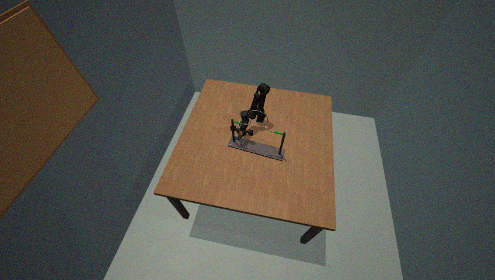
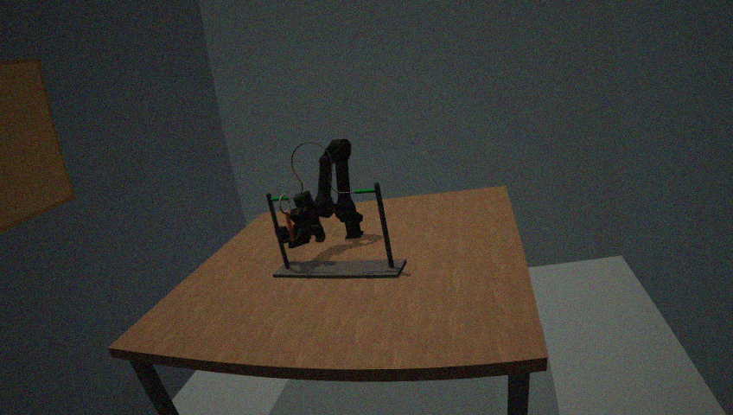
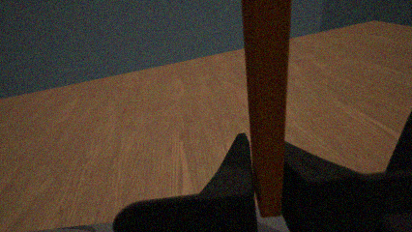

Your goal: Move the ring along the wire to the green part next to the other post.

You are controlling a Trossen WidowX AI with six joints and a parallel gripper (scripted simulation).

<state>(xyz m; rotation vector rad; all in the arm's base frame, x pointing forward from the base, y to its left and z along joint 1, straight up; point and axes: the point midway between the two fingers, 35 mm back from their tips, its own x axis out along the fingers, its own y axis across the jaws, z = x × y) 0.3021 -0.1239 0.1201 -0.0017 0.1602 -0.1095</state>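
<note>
Closest to me, my claw (image 3: pixel 267 193) is clamped on the lower end of the orange handle (image 3: pixel 266 97), one finger pressed to each side of it, its tip sitting between them. I take it low down because the handle hangs straight under the ring, and a grip this far below keeps my fingers and wrist well under the wire.

Just above, in the exterior view, the ring (image 2: pixel 283 205) hangs on the green part of the wire (image 2: pixel 280 197) right beside the near post (image 2: pixel 277 231). That is where the job starts, so nothing has been carried across yet. The handle dangles close by that post, which is allowed contact.

Farther along, the thin grey stretch loops up high over my arm (image 2: pixel 334 175) before it drops toward the other green part (image 2: pixel 364 190) at the far post (image 2: pixel 383 223). I judge that loop to be the hard piece: I will have to lift and tilt the ring to follow it without brushing the wire.

Both posts stand on a grey base plate (image 2: pixel 339 269) on the wooden counter (image 2: pixel 411 308), which holds the wire steady while I work.
</note>
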